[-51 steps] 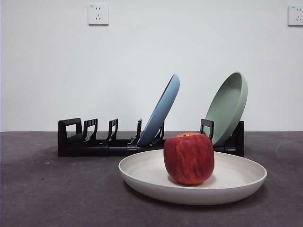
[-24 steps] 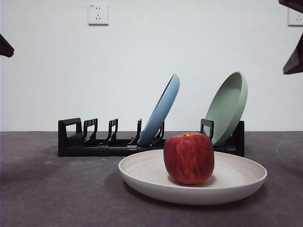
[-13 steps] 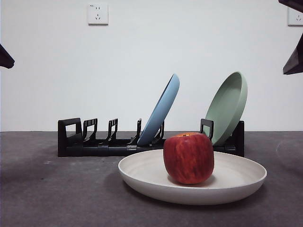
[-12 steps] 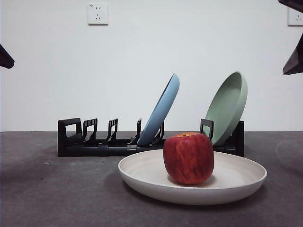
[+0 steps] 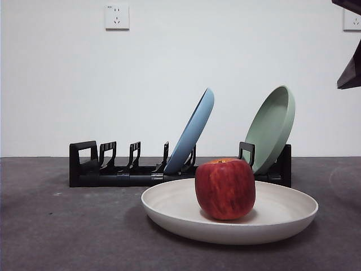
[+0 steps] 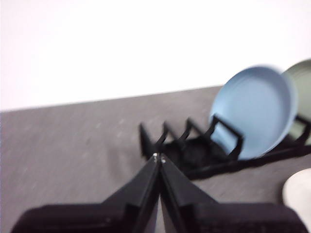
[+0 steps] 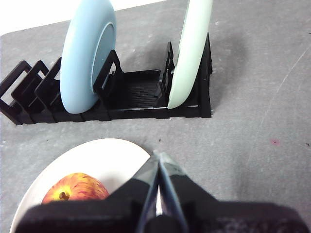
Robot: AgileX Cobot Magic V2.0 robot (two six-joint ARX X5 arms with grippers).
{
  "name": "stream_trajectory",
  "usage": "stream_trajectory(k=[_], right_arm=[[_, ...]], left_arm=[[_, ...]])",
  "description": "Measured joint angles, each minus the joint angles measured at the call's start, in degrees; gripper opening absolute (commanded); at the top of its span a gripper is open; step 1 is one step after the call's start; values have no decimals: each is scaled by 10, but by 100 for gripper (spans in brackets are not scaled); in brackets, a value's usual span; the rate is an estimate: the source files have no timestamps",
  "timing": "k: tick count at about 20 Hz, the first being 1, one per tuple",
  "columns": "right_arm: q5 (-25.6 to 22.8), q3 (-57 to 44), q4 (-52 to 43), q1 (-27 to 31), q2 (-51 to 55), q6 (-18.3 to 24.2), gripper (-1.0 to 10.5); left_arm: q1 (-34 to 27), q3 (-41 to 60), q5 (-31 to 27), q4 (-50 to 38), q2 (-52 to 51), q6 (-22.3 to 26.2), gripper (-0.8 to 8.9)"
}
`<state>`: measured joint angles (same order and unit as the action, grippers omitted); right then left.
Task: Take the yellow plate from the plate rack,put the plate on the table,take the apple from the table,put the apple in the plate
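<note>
1. The left gripper (image 6: 159, 158) has its two black jaws pressed together, tips meeting, with nothing between them. In its wrist view it hangs above bare table (image 6: 73, 141), pointing toward the empty end of the rack (image 6: 194, 150).
2. The right gripper (image 7: 158, 158) is also pressed together and holds nothing. In its wrist view it sits above the edge of the plate (image 7: 104, 158), with the apple (image 7: 75, 189) in the lower left of that frame.
3. In the front view only a dark arm tip shows, at the upper right corner; which arm it belongs to cannot be told from that view alone.
4. The apple (image 5: 225, 189) stands upright in the plate (image 5: 169, 206), slightly right of the frame's centre, its yellow-orange stem patch facing up. No gripper touches it.
5. The plate lies flat on the table (image 5: 67, 231), in the lower centre of the front view, just in front of the rack (image 5: 113, 169) but apart from it.
6. The rack runs across the middle of the front view, its left slots empty.
7. A blue plate (image 5: 193, 132) leans in a slot near the rack's middle, tilted to the right.
8. A green plate (image 5: 273, 127) leans in the slot at the rack's right end, tilted the same way.
9. A white wall (image 5: 169, 56) stands behind, with a socket (image 5: 117, 16) at the upper left and another socket (image 5: 352, 18) at the upper right.
</note>
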<state>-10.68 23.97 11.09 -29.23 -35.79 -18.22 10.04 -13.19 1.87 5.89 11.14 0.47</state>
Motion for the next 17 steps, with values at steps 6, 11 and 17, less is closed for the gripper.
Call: stream_trajectory(k=[6,11,17], right_arm=[[0,0,0,0,0,0,2],[0,0,0,0,0,0,2],[0,0,0,0,0,0,2]], left_arm=[[-83,94,0,-5,-75,4,-1],[-89,122,0,14,-104,4,-1],[-89,122,-2,47,-109,4,-1]])
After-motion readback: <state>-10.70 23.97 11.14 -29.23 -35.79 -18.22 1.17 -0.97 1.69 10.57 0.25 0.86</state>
